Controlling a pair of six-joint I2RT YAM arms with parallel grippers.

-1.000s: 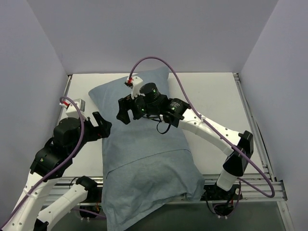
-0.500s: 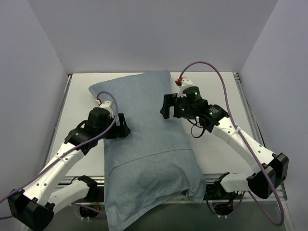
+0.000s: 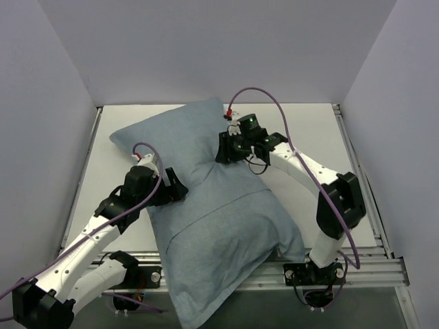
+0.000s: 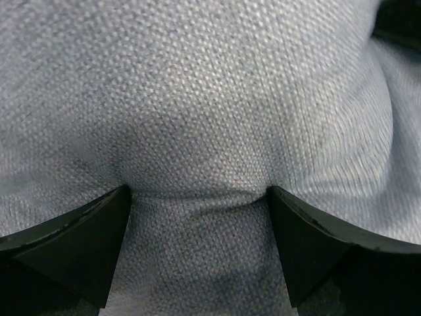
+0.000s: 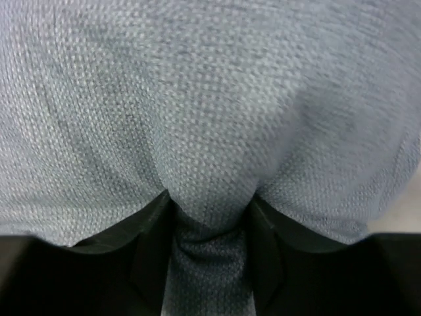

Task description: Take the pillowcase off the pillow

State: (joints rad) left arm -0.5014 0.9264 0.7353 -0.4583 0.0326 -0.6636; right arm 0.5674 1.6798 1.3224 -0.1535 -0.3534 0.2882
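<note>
**Position.** The pillowcase (image 3: 219, 226), blue-grey on the side shown, lies slantwise from the upper left-centre of the top view to the bottom centre. Its lower end hangs past the near edge of the table (image 3: 309, 130). The pillow is wholly inside it and none of it shows.

**Claws.** The left gripper (image 3: 173, 186) rests against the case's left flank at mid-frame, with jaws wide open against a thick bulge. The right gripper (image 3: 223, 147) takes the right flank just above centre, with jaws narrow and a thin fold pinched between them.

**Assessment.** The bulge at the open left jaws looks thick enough to include filling. A clean strip needs cloth alone in each claw, so a shallow pinch on the left seems advisable. A hem line (image 3: 206, 225) crosses the lower half. The opening probably lies toward that end, though this cannot be confirmed.

**Clearance.**
- Bare table lies at the upper right and right of the frame.
- The left wall (image 3: 48, 137) stands near the left arm.
- The rail (image 3: 370, 264) along the bottom crowds the lower right.
- The overhanging end could drag on the table edge during any pull.
</note>
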